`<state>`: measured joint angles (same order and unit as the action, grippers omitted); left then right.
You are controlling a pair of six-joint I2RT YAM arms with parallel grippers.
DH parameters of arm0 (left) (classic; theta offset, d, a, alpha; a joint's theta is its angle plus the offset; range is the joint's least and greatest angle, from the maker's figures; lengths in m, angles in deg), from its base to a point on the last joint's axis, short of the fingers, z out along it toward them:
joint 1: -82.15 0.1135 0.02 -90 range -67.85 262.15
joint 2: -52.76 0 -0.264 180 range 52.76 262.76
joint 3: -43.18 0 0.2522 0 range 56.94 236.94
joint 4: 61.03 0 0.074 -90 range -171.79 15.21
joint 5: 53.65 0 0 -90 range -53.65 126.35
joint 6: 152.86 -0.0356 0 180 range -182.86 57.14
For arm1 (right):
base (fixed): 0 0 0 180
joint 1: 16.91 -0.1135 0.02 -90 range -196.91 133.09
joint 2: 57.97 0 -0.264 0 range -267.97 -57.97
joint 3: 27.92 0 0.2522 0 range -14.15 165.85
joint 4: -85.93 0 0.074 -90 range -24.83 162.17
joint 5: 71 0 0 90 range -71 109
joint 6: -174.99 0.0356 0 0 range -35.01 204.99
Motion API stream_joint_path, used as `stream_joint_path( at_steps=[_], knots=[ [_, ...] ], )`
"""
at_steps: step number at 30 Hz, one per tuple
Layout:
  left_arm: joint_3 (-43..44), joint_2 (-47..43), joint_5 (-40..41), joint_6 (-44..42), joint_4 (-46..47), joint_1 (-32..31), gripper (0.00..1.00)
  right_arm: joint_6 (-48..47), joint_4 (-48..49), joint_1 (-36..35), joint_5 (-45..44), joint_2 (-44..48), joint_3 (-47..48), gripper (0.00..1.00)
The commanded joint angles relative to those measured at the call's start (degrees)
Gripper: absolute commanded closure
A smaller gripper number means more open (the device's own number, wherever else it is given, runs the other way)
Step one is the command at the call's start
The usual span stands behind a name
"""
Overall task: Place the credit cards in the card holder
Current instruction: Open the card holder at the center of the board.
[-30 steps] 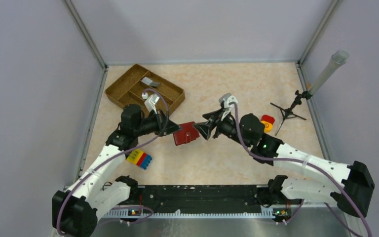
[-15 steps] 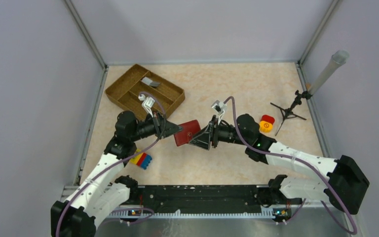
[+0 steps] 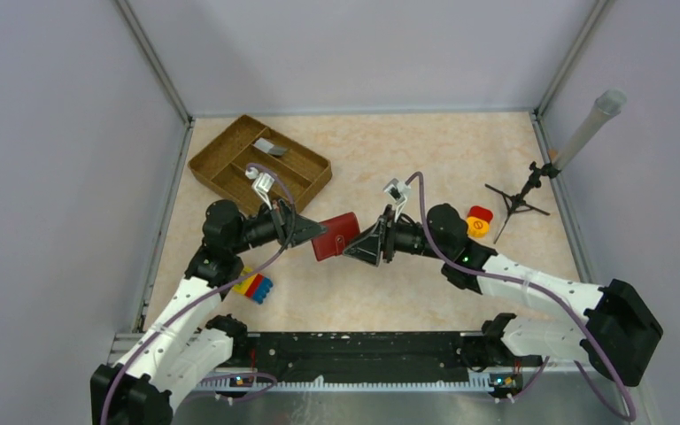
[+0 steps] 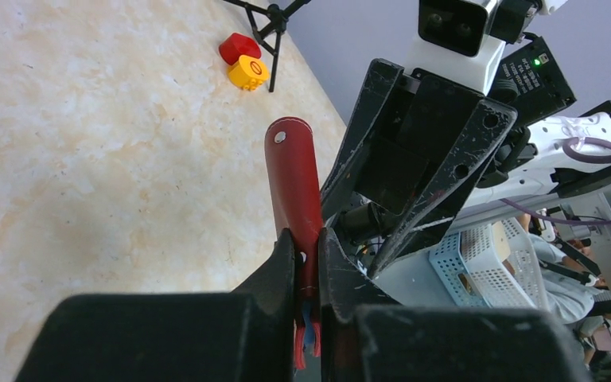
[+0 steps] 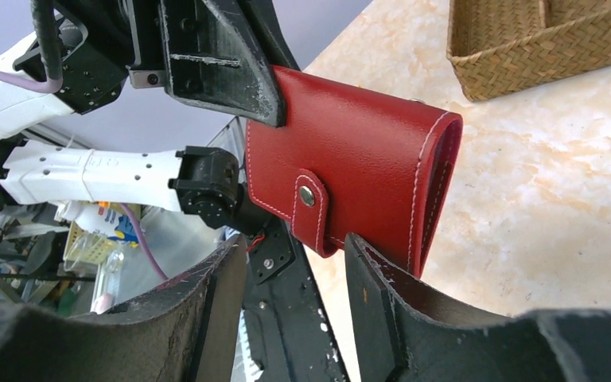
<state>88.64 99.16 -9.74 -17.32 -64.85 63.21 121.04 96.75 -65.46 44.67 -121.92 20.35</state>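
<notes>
**Card holder in the air, snap tab fastened, 2 arms nose to nose**

The left gripper (image 4: 306, 240) is pinched tight on 1 edge of the red leather card holder (image 5: 350, 151), holding it up off the table. The right gripper (image 5: 294, 241) has its jaws apart, straddling the snap tab at the holder's lower corner. No clamp on it that I can see.

The cards are well away from this. Only 1 grey credit card (image 3: 266, 146) shows, lying in a compartment of the wicker tray (image 3: 221, 164) at the far left. Any others are out of sight.

Now the danger. The left pinch takes just a thin strip of leather, so a tug on that tab could, I reckon, twist the holder or pull it clean out. The fingertips of both arms are nearly touching, and a small misjudgement could knock them together. Miss the tab and the holder remains shut.

Below is a pale marbled table (image 3: 407, 150), boxed in by plain grey walls (image 3: 363, 53). A colourful toy block (image 3: 251, 285) lies near the left arm. A yellow-and-red piece (image 3: 478, 221) sits beside a small black tripod (image 3: 518, 199) on the right.
</notes>
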Motion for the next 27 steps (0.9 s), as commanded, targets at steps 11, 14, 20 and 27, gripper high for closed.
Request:
stream_joint_path(
  at_steps=[11,14,20,27],
  knots=[
    [-2.47,-0.12,-4.7,7.64,13.44,-0.08,1.0,0.68,12.78,1.41,11.49,-6.51,3.91,0.62],
    [-2.69,0.11,-4.09,7.68,13.52,-0.13,1.0,1.12,14.69,1.23,11.42,-6.38,3.54,0.7],
    [-3.22,0.79,-3.6,8.48,13.76,-0.13,1.0,0.72,18.05,0.54,9.48,-6.67,3.48,0.84],
    [-2.77,0.9,2.07,8.47,6.54,-0.11,1.0,-6.59,11.38,-2.68,8.32,-6.82,6.83,1.0]
  ],
)
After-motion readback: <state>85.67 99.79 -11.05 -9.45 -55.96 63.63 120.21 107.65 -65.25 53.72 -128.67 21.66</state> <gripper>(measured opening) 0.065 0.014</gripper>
